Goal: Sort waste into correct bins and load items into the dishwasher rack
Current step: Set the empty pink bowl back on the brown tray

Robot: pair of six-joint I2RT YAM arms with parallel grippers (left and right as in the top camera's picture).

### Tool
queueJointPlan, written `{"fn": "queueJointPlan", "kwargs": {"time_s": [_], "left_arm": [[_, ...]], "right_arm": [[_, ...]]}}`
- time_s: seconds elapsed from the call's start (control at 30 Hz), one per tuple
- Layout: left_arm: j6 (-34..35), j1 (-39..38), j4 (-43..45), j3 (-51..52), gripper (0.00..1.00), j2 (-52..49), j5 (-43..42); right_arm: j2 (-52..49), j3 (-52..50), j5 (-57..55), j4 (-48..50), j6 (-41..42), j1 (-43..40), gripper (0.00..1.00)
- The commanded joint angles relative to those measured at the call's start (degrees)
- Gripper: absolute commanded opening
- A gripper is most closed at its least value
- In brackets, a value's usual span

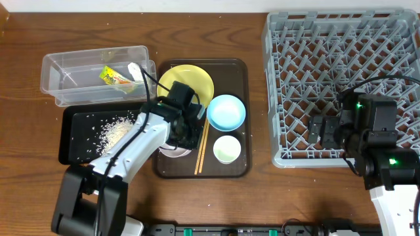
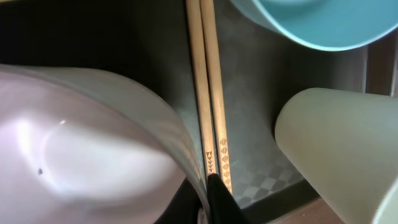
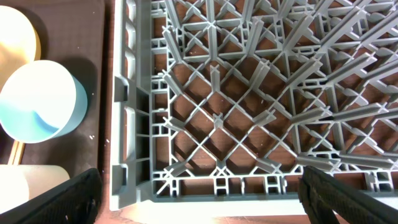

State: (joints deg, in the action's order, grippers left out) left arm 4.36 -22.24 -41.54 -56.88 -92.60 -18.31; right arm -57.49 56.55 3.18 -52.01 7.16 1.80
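My left gripper [image 1: 178, 140] is shut on the rim of the pale pinkish bowl [image 2: 81, 143], one black finger inside the wall and one outside. Beside that bowl on the brown tray [image 1: 236, 69] lie the wooden chopsticks [image 2: 208, 93], with the light blue bowl [image 1: 226, 110], the whitish cup [image 1: 227, 149] and the yellow plate [image 1: 187, 82] close by. My right gripper [image 3: 199, 196] hangs open over the front left corner of the grey dishwasher rack [image 3: 249, 112], holding nothing. The green-and-orange wrapper [image 1: 113, 77] and a white scrap [image 1: 134, 70] lie in the clear tub [image 1: 79, 72]. Rice grains [image 1: 115, 130] are strewn in the black tray [image 1: 75, 141].
The clear tub and black tray sit left of the brown tray, under my left arm. The rack stands at the right, a strip of bare wood between it and the brown tray. In the right wrist view the blue bowl [image 3: 40, 102] shows beyond the rack's left wall.
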Motion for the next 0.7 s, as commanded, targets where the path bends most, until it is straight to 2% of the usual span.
{"fn": "queueJointPlan", "kwargs": {"time_s": [0.0, 0.07, 0.2, 0.43, 0.53, 0.67], "left_arm": [[0.90, -0.02, -0.07, 0.09, 0.22, -0.83, 1.46], [0.90, -0.02, -0.07, 0.07, 0.33, -0.83, 1.46], [0.87, -0.02, -1.29, -1.09, 0.40, -0.37, 1.46], [0.90, -0.09, -5.70, -7.63, 0.41, 5.42, -0.17], [0.92, -0.22, -4.50, -7.96, 0.49, 8.39, -2.86], [0.90, -1.40, -4.24, -7.78, 0.52, 9.20, -2.89]], "right_arm": [[0.15, 0.59, 0.26, -0.07, -0.55, 0.81, 0.99], [0.15, 0.59, 0.26, -0.07, -0.55, 0.81, 0.99], [0.15, 0.59, 0.24, -0.07, -0.55, 0.81, 0.99], [0.15, 0.59, 0.24, -0.07, -0.55, 0.81, 0.99], [0.15, 0.59, 0.24, -0.04, -0.55, 0.81, 0.99], [0.15, 0.59, 0.26, -0.07, -0.55, 0.79, 0.99]]}}
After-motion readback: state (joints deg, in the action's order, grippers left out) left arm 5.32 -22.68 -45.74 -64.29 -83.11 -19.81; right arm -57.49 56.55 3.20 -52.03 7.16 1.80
